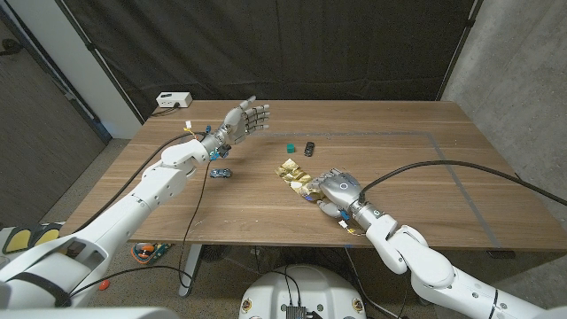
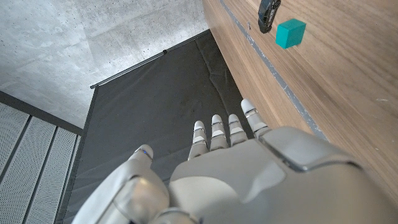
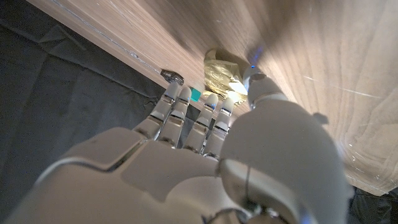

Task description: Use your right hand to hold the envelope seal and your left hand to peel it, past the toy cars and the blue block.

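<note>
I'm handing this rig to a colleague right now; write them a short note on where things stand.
Right hand rests on the gold envelope, fingers over it; whether it pins the seal cannot be told.
Left hand is open, raised above the table's far left part, holding nothing.
One toy car sits near the left arm; the other car and the block lie beyond the envelope.
Done: right hand placed. Left: bring the left hand over and peel the seal.

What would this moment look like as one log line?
left robot hand: raised, open | right robot hand: on shiny gold envelope | peel: not begun
</note>
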Action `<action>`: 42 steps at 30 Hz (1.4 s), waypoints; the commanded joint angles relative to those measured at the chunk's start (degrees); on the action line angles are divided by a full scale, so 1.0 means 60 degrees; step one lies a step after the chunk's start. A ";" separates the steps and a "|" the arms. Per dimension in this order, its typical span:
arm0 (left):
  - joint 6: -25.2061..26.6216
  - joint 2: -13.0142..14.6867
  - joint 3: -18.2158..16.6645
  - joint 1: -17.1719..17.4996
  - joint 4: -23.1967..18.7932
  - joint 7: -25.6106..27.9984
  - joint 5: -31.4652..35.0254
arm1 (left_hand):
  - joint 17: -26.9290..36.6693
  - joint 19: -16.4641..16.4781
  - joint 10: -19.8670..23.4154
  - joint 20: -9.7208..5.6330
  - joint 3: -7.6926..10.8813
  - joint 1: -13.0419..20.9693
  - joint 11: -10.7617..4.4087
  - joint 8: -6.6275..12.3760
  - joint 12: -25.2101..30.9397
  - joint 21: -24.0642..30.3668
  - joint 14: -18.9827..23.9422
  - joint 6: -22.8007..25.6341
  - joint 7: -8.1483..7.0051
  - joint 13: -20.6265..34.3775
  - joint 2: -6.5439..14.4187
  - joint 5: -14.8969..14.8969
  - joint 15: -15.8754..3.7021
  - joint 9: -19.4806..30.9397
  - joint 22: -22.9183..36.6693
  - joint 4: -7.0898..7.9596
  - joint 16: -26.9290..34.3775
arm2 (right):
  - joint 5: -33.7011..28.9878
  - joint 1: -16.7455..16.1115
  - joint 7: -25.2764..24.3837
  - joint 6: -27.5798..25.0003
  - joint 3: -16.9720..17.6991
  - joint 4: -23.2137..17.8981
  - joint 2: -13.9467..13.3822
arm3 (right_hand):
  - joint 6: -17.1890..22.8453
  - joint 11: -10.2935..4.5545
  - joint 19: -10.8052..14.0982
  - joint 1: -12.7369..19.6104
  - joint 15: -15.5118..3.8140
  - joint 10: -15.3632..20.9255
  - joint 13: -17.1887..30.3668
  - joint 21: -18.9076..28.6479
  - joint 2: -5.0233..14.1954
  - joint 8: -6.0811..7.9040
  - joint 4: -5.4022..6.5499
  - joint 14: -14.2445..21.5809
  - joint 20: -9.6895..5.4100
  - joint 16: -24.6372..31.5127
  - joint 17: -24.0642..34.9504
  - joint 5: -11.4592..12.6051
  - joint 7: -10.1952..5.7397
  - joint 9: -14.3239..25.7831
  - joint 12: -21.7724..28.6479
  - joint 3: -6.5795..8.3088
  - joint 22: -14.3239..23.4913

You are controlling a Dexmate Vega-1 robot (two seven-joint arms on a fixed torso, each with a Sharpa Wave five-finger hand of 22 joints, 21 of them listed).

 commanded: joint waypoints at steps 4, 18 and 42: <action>-0.0051 0.0124 -0.0115 0.0174 -0.0269 0.0097 -0.0067 | 0.0027 -0.0827 0.0057 0.0077 -0.0091 -0.0128 0.0025 0.0002 -0.0013 -0.0037 0.0027 0.0069 -0.0041 0.0046 -0.0007 0.0069 0.0031 0.0053 0.0042 0.0019 -0.0052 | 0.0360 0.0301 -0.0589 0.0455 -0.0121 0.0662 0.0147 | 0.1256 0.0037 0.0158 0.0241 -0.1773 0.1175 0.0045 0.0243 0.0193 0.0294 -0.0005 0.1036 -0.0389 0.0282 0.0173 -0.0087 0.0009 0.0000 0.0428 0.0237 -0.0027; 0.0021 0.0232 -0.0220 0.0376 -0.0415 0.0226 -0.0191 | 0.0026 -0.0839 0.0081 0.0086 -0.0150 -0.0182 0.0027 -0.0018 -0.0025 -0.0079 0.0043 0.0053 -0.0050 0.0049 -0.0018 0.0111 0.0033 0.0053 0.0040 0.0019 -0.0057 | 0.1461 0.0423 -0.2612 0.1305 -0.0074 0.1457 0.0438 | 0.4757 0.0036 0.0372 0.1476 -0.1876 0.4461 0.1180 0.0860 0.0874 0.0765 -0.0113 0.2780 -0.0506 0.2490 0.2377 -0.0617 0.0090 0.0054 0.1592 -0.0728 0.0103; -0.0386 0.0740 0.0321 -0.0199 -0.0655 0.0218 0.1437 | -0.0114 -0.0690 0.0358 0.0008 0.0655 0.1991 -0.0308 0.0391 -0.0077 -0.0442 0.0125 0.1403 -0.0281 0.0049 0.0195 -0.0090 -0.0208 0.0028 0.0005 -0.1510 -0.0194 | 0.0814 0.0808 -0.6646 0.0726 0.0162 0.2226 0.1101 | 0.4753 0.0053 0.0686 0.1827 -0.1875 0.4439 0.1556 0.1622 0.1152 0.0676 -0.0003 0.2968 -0.0651 0.2290 0.2548 -0.0777 0.0099 0.0094 0.1577 -0.0865 0.0275</action>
